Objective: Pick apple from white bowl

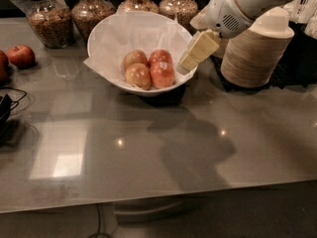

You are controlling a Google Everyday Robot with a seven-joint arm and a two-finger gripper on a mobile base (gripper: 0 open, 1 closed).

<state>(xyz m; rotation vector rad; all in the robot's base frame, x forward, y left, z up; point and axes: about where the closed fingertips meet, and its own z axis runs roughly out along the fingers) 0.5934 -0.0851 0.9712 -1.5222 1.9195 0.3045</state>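
The white bowl (pixel 106 43), lined with crinkled white paper, stands at the back middle of the grey table. Several apples lie in it. The red-orange apple (pixel 163 75) with a small pale sticker lies at the front right. Two paler yellow-tan apples lie to its left and a smaller red one behind it. My gripper (pixel 187 63) hangs over the bowl's right rim, slanting down and left. Its cream tip is just right of the red-orange apple and apart from it. It holds nothing.
Several glass jars of grain (pixel 48 20) line the back edge. A stack of tan disposable bowls (pixel 257 51) stands right of the white bowl, behind my arm. A loose red apple (pixel 21 55) lies at far left. A black cable (pixel 7 108) lies at the left edge.
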